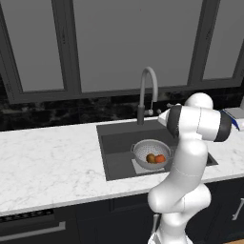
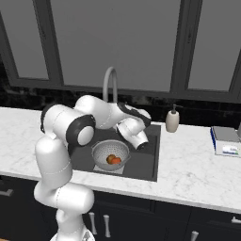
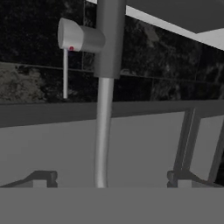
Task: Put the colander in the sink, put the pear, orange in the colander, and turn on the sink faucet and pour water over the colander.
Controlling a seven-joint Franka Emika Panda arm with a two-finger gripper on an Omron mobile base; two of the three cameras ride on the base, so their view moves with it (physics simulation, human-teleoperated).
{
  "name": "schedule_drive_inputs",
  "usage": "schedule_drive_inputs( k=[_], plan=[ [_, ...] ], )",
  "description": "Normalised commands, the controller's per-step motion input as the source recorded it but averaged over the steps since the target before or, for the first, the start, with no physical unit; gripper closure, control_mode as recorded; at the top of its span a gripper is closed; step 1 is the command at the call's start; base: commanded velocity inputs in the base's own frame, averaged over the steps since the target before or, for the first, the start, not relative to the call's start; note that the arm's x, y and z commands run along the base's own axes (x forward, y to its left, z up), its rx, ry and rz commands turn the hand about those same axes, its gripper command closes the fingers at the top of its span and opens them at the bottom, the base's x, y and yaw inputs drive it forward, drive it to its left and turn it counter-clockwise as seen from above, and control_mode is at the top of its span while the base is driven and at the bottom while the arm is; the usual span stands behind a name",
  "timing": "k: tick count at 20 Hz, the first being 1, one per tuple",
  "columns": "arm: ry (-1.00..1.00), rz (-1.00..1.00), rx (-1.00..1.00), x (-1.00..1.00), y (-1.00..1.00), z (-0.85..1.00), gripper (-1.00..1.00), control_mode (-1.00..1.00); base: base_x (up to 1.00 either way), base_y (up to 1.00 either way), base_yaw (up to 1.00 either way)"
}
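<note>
The pale perforated colander [image 1: 151, 151] [image 2: 110, 151] sits in the dark sink [image 1: 114, 143] [image 2: 146, 162]. Inside it lie the olive-brown pear [image 1: 150, 157] [image 2: 109, 159] and the orange [image 1: 160, 158] [image 2: 116, 161], side by side. The arched grey sink faucet [image 1: 147, 81] [image 2: 110, 82] [image 3: 103, 131] rises behind the basin; no water runs from it. In the hand view my gripper [image 3: 111, 179] is open, its fingertips [image 3: 41, 178] wide apart on either side of the faucet's tube. The faucet's dark base [image 3: 109, 39] and side handle [image 3: 78, 37] show at that view's top.
A beige soap dispenser [image 2: 172, 120] stands on the white marble counter [image 1: 47, 162] right of the sink. A blue-and-white box [image 2: 226, 140] [image 1: 236, 114] lies farther right. Dark backsplash and window frames run behind the faucet. My arm reaches over the basin.
</note>
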Motion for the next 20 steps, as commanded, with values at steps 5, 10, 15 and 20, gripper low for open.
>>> schedule_drive_inputs(
  k=[5, 10, 15, 20],
  plan=[
    [0.01, -0.05, -0.02, 0.11, 0.0, 0.03, -1.0, -1.0, 0.0, 0.0, 0.0],
    [0.11, 0.0, 0.0, 0.2, 0.0, 0.0, -1.0, -1.0, 0.0, 0.0, 0.0],
    [0.16, -0.01, 0.0, 0.37, 0.0, 0.04, -1.0, -1.0, 0.0, 0.0, 0.0],
    [0.11, -0.01, 0.0, 0.32, 0.0, 0.0, -1.0, -1.0, 0.0, 0.0, 0.0]
  ],
)
